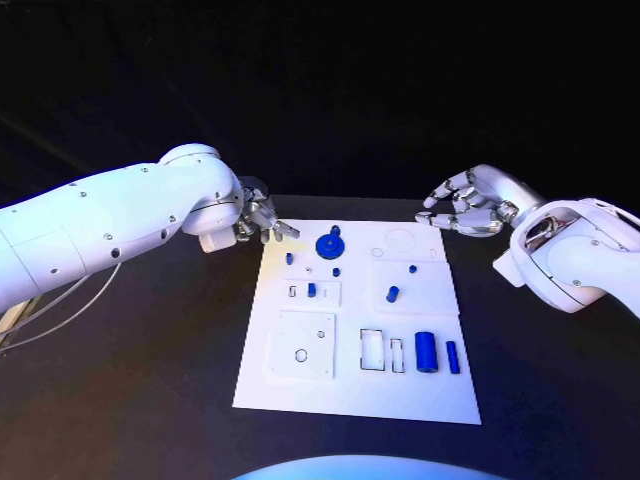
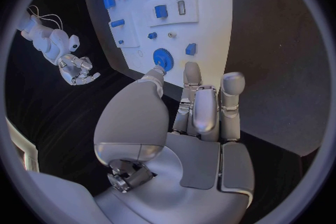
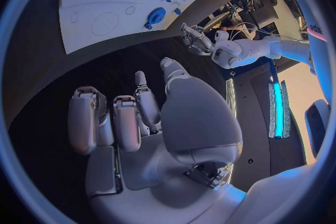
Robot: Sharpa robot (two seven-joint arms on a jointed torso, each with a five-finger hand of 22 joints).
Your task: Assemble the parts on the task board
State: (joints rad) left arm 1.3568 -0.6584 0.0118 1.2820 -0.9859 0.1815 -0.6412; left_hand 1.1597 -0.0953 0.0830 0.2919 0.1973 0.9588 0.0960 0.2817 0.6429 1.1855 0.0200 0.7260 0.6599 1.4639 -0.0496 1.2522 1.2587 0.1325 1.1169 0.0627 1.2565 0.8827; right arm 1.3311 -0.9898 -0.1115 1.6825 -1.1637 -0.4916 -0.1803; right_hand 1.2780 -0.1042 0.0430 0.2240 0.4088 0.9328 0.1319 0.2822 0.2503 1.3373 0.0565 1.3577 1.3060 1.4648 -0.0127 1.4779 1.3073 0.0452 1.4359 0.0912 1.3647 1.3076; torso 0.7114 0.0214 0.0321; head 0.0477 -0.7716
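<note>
1. While you look down from the head view, you find the task board (image 1: 361,385) lying in the middle of the frame on the black table (image 1: 147,390), its long side running up and down the picture.
2. At the board's top edge, just left of centre, sits the blue gear (image 1: 330,244); the left hand (image 1: 252,222) hovers at the board's upper left corner, close beside that gear, fingers loosely apart and holding nothing.
3. You see the same from the left wrist view: the fingertips (image 2: 192,71) reach toward the gear (image 2: 163,59) at the board's near edge, not touching it.
4. At the upper right of the head view, the right hand (image 1: 469,205) hangs off the board's top right corner, over bare table, fingers curled partway but spread, with nothing in them.
5. Nothing stands between either hand and the board.
6. Recesses and what they hold, for your check: a blue peg (image 1: 392,294) stands tilted in the raised square plate right of centre; a small blue piece (image 1: 312,290) stands in the plate left of centre, beside a narrow slot.
7. Low on the board, right of centre, a thick blue cylinder (image 1: 427,351) lies beside a thinner blue bar (image 1: 453,357), both lengthwise, just right of two rectangular pockets.
8. A few small blue studs (image 1: 290,258) dot the area below the gear.
</note>
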